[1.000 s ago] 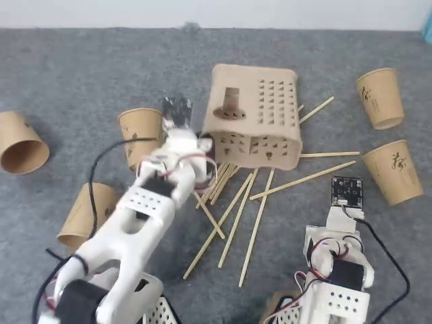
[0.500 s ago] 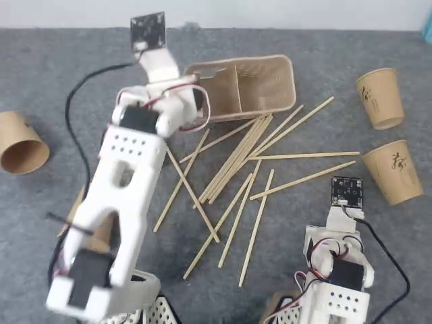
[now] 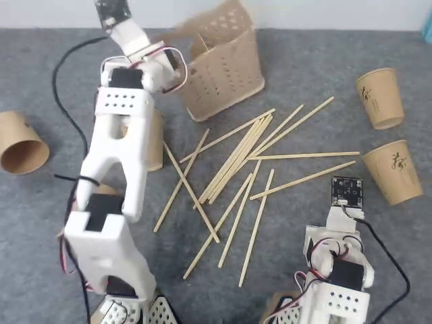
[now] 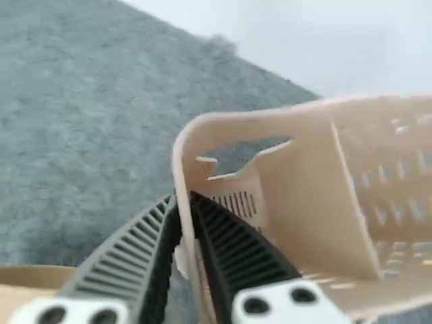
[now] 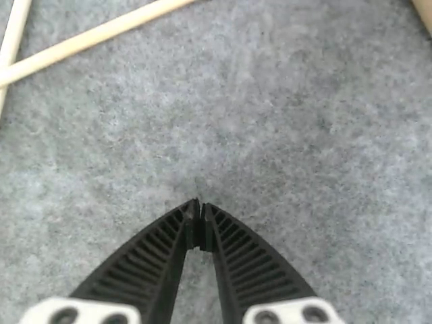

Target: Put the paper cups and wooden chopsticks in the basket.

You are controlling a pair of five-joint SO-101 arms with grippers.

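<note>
My left gripper (image 4: 185, 233) is shut on the rim of the beige perforated basket (image 4: 324, 189). In the high view the basket (image 3: 226, 67) hangs tilted at the far edge of the table, held by the outstretched left arm (image 3: 125, 115). Several wooden chopsticks (image 3: 236, 162) lie scattered on the grey mat in the middle. Two paper cups (image 3: 380, 98) (image 3: 395, 172) lie at the right, one cup (image 3: 20, 142) at the far left, and another cup (image 3: 155, 138) shows partly under the left arm. My right gripper (image 5: 199, 223) is shut and empty, low over bare mat.
The right arm (image 3: 337, 270) rests near the front right edge, its camera board (image 3: 346, 192) close to the chopstick ends. Two chopsticks (image 5: 88, 37) cross a corner of the right wrist view. A further cup (image 3: 101, 192) lies half hidden beneath the left arm.
The left arm swung away from the front and lifted the basket off the chopsticks, from upside down to tilted at the far edge. The chopsticks now lie uncovered. The right arm stayed still.
</note>
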